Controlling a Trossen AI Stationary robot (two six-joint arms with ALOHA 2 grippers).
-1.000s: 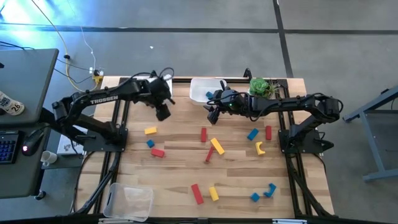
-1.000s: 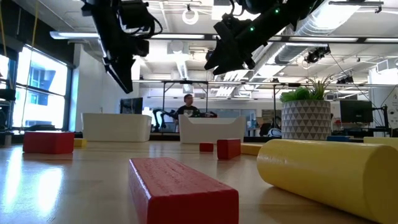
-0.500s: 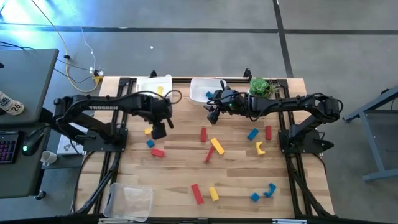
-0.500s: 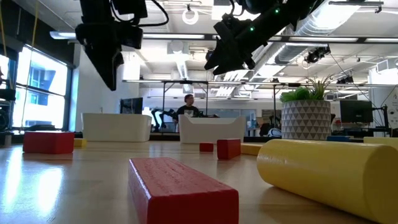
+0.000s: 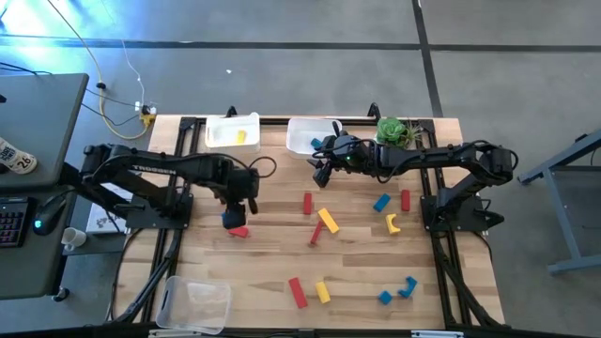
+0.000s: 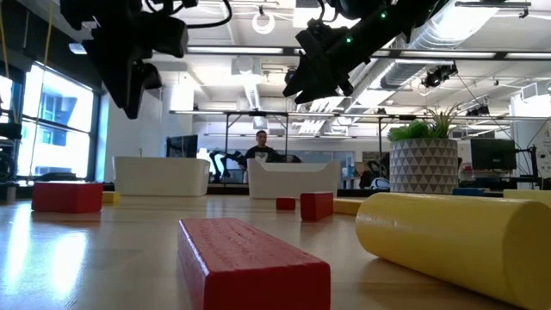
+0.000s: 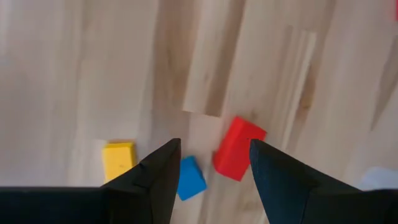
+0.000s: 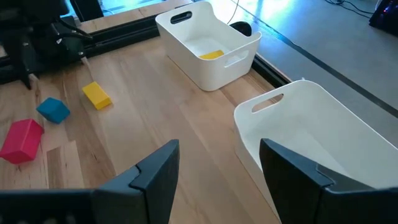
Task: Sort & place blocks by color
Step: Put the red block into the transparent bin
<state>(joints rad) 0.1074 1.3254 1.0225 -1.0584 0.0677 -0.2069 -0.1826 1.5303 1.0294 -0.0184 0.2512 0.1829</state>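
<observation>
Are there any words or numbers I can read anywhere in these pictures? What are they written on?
"TROSSEN": white letters on the left arm, seen from above; they are small but readable.
A white tag on the desk at the picture's left edge bears dark marks, among them a number in the twenties.
The blocks, the white bins and the plant pot show no writing.

Two matte-black jointed arms — white TROSSEN lettering along the left arm (image 5: 155,169), small green lights glowing near the right arm's (image 5: 441,155) wrist. Loose black cables looped beside each wrist — dark, wedge-shaped fingers (image 7: 152,180).
</observation>
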